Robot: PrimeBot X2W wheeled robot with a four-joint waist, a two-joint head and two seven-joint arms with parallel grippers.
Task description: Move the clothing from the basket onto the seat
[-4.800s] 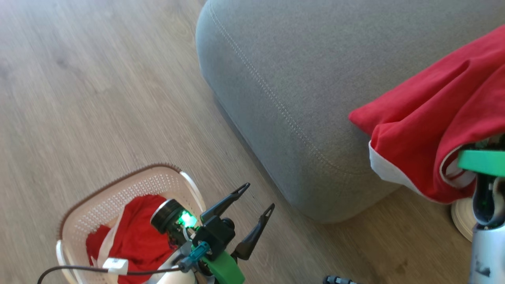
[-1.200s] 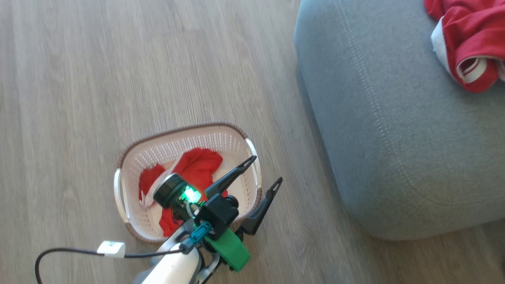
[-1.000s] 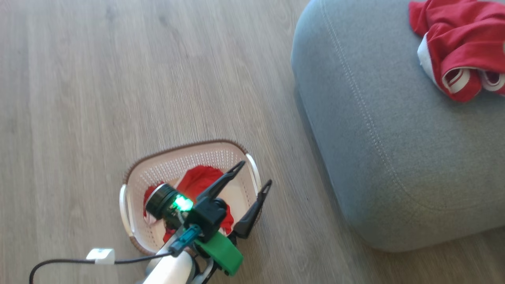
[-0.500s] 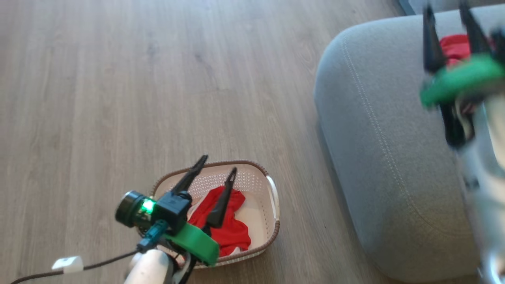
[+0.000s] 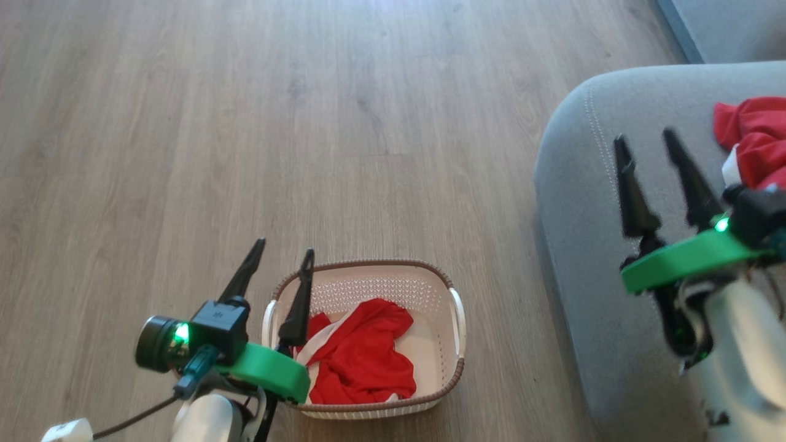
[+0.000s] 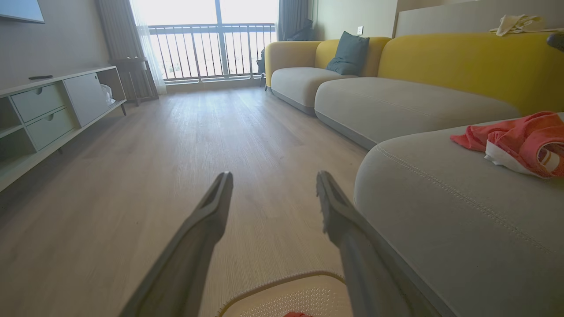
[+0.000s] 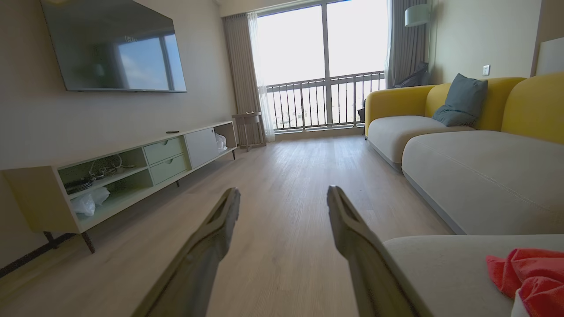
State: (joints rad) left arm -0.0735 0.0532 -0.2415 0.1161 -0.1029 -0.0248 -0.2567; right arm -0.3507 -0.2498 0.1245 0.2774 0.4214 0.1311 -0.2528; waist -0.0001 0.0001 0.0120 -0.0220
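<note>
Red garment (image 5: 359,356), crumpled and showing a white band, lies inside a cream perforated basket (image 5: 393,287) with a brown woven-look rim and white handles. The basket stands on a pale wood-plank floor (image 5: 245,123). The left gripper (image 5: 285,245) hangs at the basket's left end, its two dark fingers spread apart and empty. To the right, near the basket, is a grey upholstered seat (image 5: 583,196) with a pale stitch line. A second red garment (image 5: 752,138) with white trim lies on its top. The right gripper (image 5: 645,136) hovers over the seat, fingers parted, holding nothing.
</note>
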